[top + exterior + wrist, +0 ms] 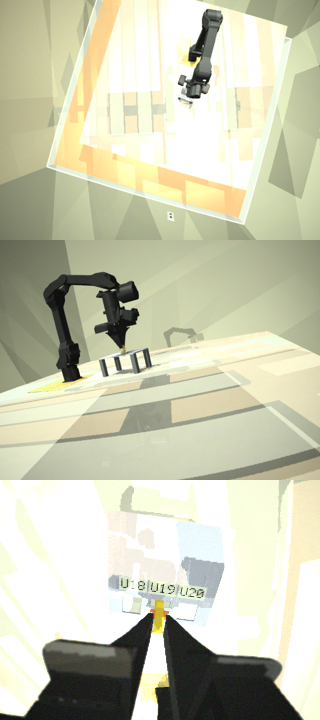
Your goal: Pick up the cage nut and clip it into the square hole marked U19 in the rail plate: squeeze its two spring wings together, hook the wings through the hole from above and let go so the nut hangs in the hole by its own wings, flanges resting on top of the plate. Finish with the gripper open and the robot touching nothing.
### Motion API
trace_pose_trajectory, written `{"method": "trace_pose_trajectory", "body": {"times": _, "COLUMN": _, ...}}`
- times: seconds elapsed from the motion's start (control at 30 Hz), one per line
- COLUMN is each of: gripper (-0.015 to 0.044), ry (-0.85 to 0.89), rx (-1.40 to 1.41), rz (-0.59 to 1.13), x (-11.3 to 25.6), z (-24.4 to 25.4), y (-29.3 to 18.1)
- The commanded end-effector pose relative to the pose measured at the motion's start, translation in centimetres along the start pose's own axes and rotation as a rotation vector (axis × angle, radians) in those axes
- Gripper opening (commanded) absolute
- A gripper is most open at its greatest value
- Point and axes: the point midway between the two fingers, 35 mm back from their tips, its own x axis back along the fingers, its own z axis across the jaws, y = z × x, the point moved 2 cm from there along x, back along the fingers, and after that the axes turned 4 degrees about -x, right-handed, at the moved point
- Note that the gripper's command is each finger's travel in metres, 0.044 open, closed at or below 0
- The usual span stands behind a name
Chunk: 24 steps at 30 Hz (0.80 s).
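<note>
- My black parallel-jaw gripper (194, 90) (123, 346) (158, 618), nearly closed, pinches the yellow-orange cage nut (123, 349) (159, 616), presumably compressing its wings.
- Nut at U19, over the grey four-legged rail plate (185, 99) (139, 351) (200, 545) (seating unclear to me).
</note>
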Motion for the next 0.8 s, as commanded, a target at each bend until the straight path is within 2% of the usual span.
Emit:
{"method": "trace_pose_trajectory", "body": {"times": 0.0, "gripper": 0.0023, "ry": 0.013, "rx": 0.003, "rz": 0.000, "x": 0.01, "z": 0.04, "y": -0.01}}
{"method": "trace_pose_trajectory", "body": {"times": 0.77, "gripper": 0.0023, "ry": 0.012, "rx": 0.003, "rz": -0.001, "x": -0.15, "z": 0.20, "y": -0.05}}
